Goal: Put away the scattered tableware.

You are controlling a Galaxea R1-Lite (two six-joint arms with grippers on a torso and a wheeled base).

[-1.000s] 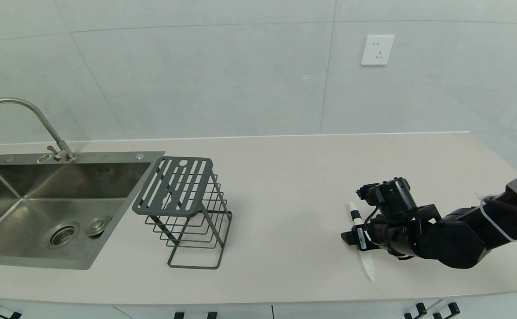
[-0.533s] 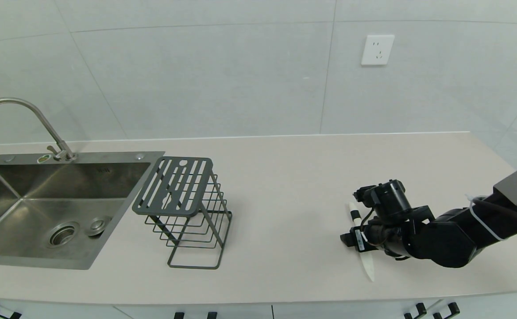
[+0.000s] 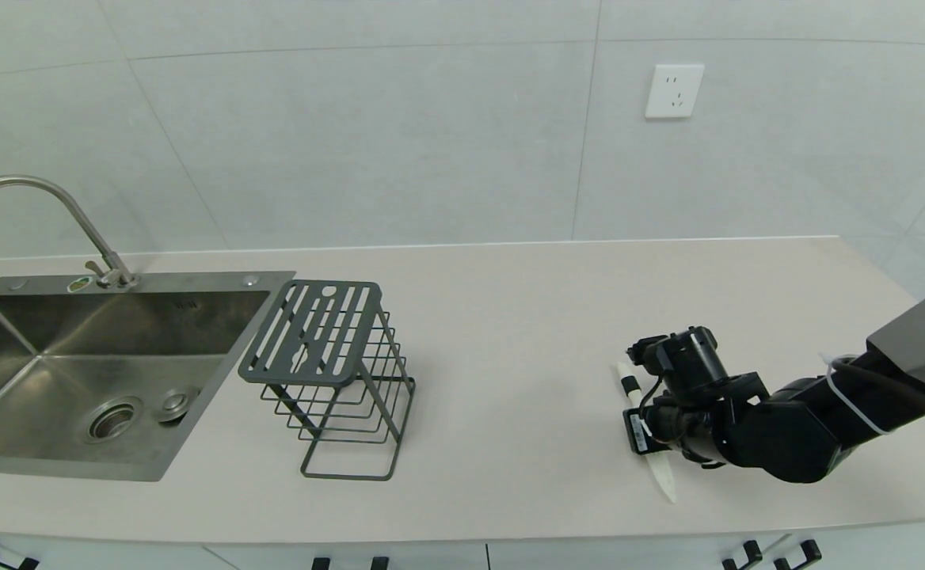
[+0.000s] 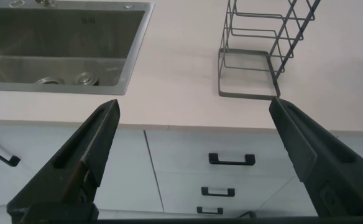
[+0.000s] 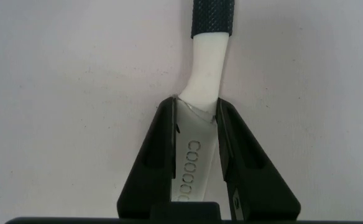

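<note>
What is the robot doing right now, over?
Right gripper shut on the white knife, low on the counter. Left gripper open, before the drawers. Nothing between knife and rack.

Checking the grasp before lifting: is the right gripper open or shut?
Shut on the knife: the right gripper has a finger pressed against each side of its white blade, with no gap.

Right arm (image 3: 819, 427) enters from the right and extends leftward, low over the near right of the scene. Right gripper (image 3: 643, 440) points downward, its fingers (image 5: 163, 143) clamped on either side of a white knife (image 3: 663, 477). Left gripper (image 4: 192, 106) has its fingers (image 4: 88, 149) spread wide apart.
</note>
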